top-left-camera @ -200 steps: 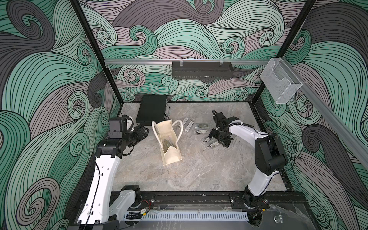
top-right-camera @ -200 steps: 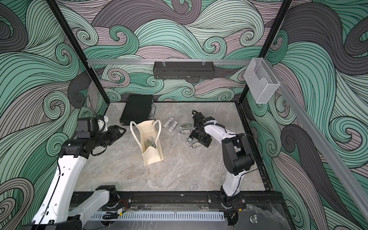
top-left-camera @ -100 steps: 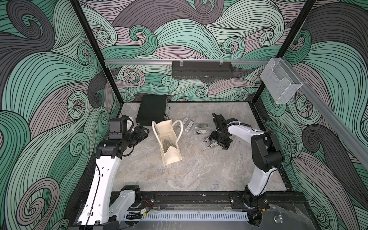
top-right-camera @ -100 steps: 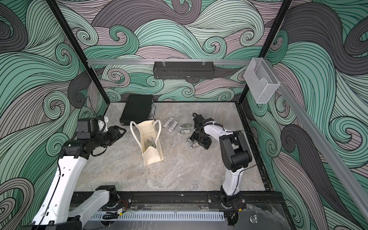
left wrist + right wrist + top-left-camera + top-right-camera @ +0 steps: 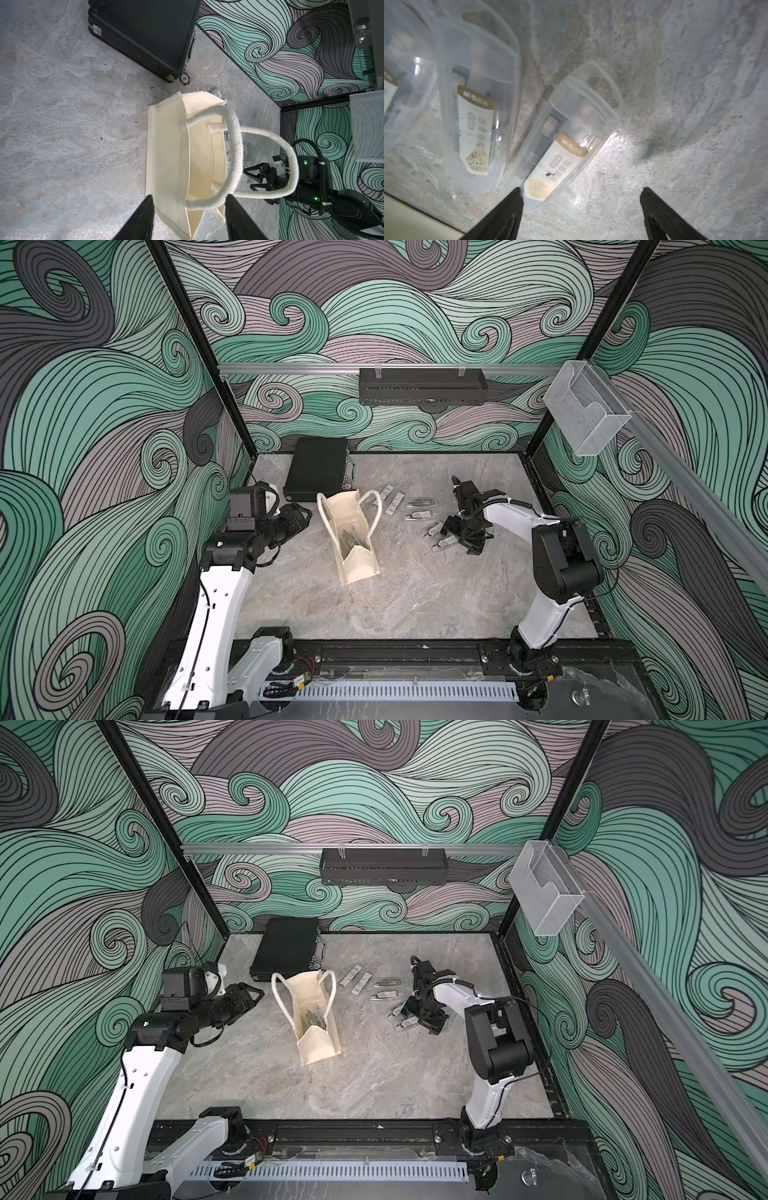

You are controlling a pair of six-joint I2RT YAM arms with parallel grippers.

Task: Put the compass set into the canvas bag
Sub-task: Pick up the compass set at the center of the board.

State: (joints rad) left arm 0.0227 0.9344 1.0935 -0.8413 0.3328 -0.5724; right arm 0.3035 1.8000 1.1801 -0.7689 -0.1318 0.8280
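The right end effector (image 5: 581,188) stood wide open and empty, low over the counter (image 5: 685,104), one finger (image 5: 508,207) just beside the narrow end of a compass set (image 5: 566,128). A good grasp called for centring the jaws across its clear body, off the second set (image 5: 475,116) alongside, before closing. The left end effector (image 5: 188,196) stood part open, empty, near the upright bag (image 5: 359,568).

Cream canvas bag (image 5: 358,569), black case (image 5: 316,472)
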